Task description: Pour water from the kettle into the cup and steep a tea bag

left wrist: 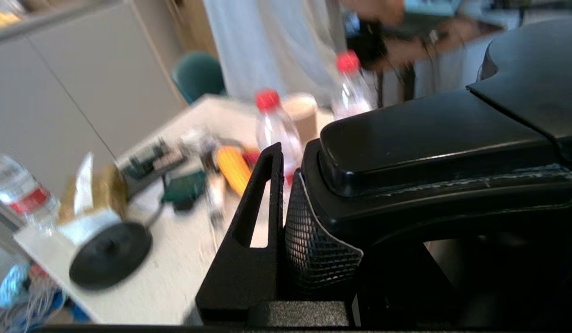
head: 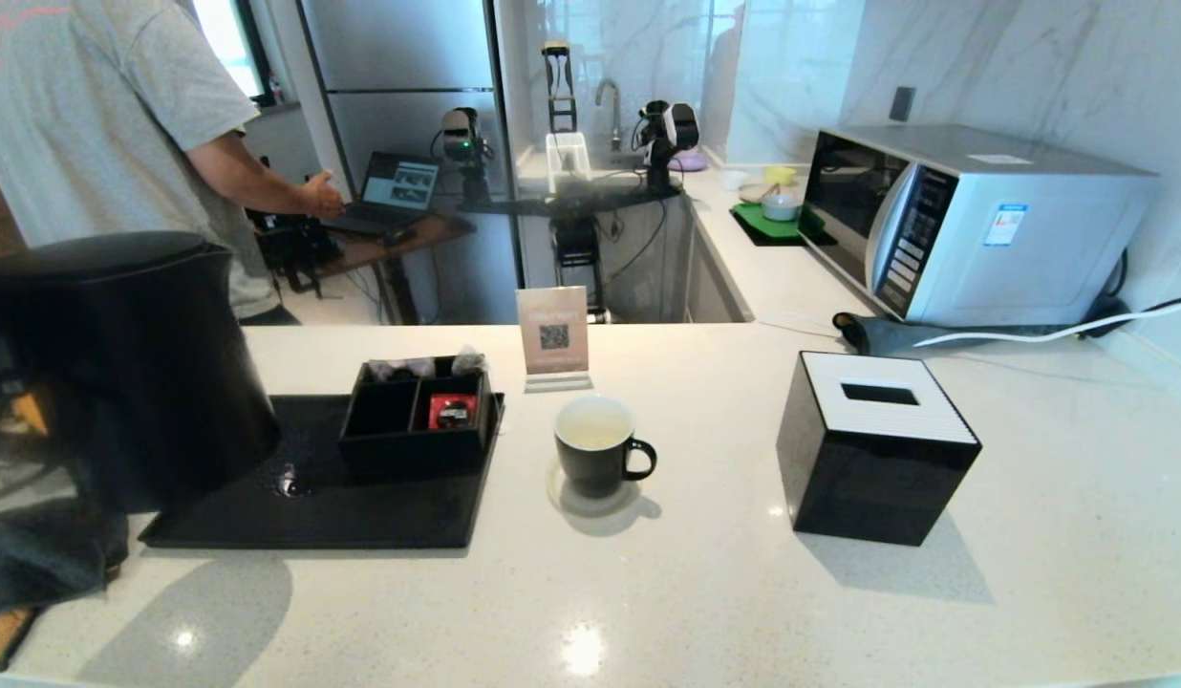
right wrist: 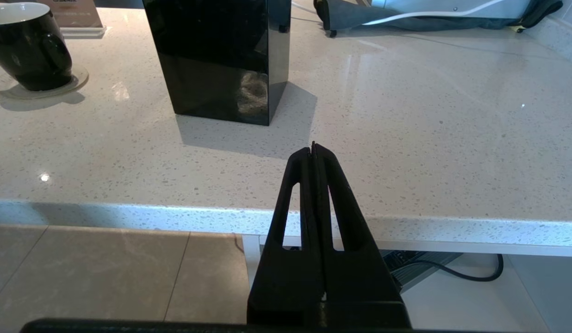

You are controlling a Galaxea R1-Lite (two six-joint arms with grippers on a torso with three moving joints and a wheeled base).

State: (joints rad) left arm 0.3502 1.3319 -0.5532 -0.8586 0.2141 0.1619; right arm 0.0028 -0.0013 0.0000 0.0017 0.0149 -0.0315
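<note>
The tall matte-black kettle [head: 122,363] hangs upright at the far left, over the left end of the tray. My left gripper [left wrist: 341,194] is shut on its loop handle [left wrist: 429,138]; one finger [left wrist: 263,194] shows beside it, the other is hidden. The black cup [head: 598,447] stands on a round coaster mid-counter, handle to the right, with pale yellowish water [head: 590,432] low in its white inside. Small translucent tea bag pouches [head: 468,360] lie in the organiser's back compartment. My right gripper [right wrist: 313,147] is shut and empty, low before the counter's front edge, with the cup [right wrist: 27,46] far off to one side.
A black tray [head: 361,521] carries a wet spot and a black organiser box [head: 414,449] holding a red sachet [head: 452,411]. A QR sign [head: 553,334] stands behind the cup, a black tissue box [head: 877,449] to its right, a microwave [head: 973,220] behind. A person [head: 103,115] stands back left.
</note>
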